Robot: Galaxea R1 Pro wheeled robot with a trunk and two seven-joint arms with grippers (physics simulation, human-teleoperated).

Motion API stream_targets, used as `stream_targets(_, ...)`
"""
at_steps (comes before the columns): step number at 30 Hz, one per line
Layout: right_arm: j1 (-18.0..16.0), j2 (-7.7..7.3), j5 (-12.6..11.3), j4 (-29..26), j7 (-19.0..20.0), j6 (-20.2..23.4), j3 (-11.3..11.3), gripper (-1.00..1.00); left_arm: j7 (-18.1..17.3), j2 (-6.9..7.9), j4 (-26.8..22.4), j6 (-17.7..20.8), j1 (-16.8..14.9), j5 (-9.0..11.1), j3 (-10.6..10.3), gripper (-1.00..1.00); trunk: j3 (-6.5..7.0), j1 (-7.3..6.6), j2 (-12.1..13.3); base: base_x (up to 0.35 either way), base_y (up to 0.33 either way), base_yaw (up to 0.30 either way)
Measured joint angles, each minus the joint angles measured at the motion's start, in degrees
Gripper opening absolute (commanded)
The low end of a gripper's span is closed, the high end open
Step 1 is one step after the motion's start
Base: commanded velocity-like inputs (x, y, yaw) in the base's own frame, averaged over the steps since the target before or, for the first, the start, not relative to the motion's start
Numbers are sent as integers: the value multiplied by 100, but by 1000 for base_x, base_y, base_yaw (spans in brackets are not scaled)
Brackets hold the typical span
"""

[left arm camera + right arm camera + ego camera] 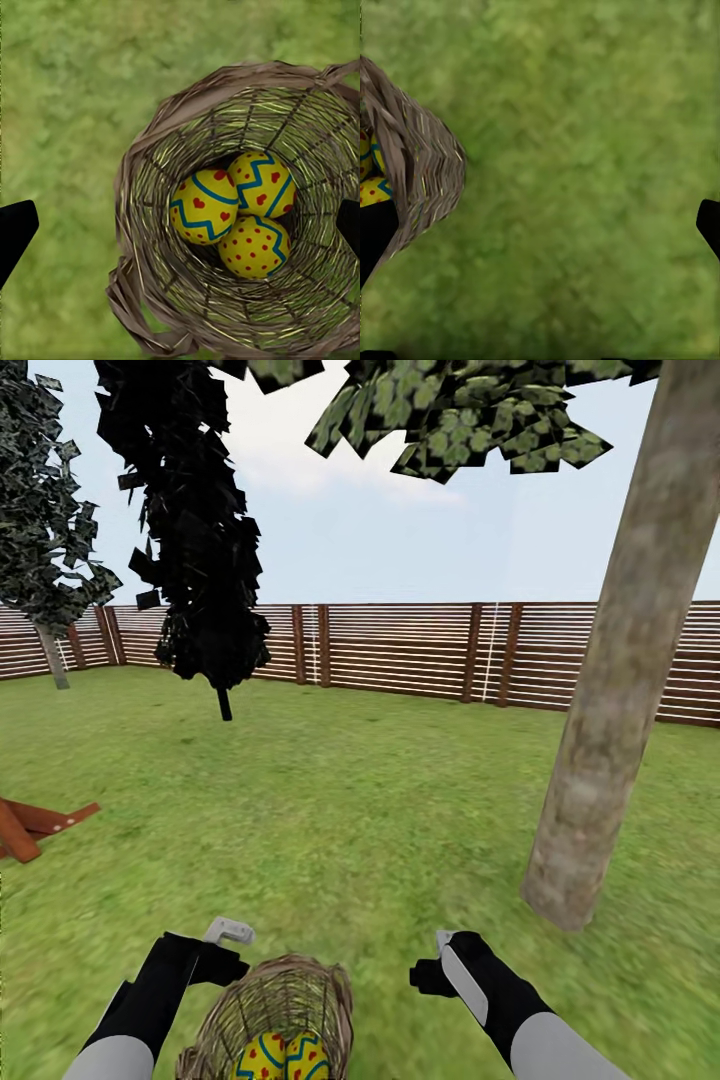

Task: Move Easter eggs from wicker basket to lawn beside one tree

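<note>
While both grippers hover spread apart, the wicker basket (150,300) stands mouth-up under the left gripper (180,225), cradling three Easter eggs (232,214).

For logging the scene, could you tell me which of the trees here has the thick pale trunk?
The tree standing on the lawn ahead and right of the wicker basket: its thick trunk is mottled grey-brown, whereas the near-black columnar tree has a thin dark stem.
</note>
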Motion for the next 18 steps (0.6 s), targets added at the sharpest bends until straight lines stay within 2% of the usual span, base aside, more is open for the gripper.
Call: stream_targets(18,-2,-1,0,0,-1,0,0,100,0,9,1,-13,8,-4,-1,100,1,0,0,-8,19,-1)
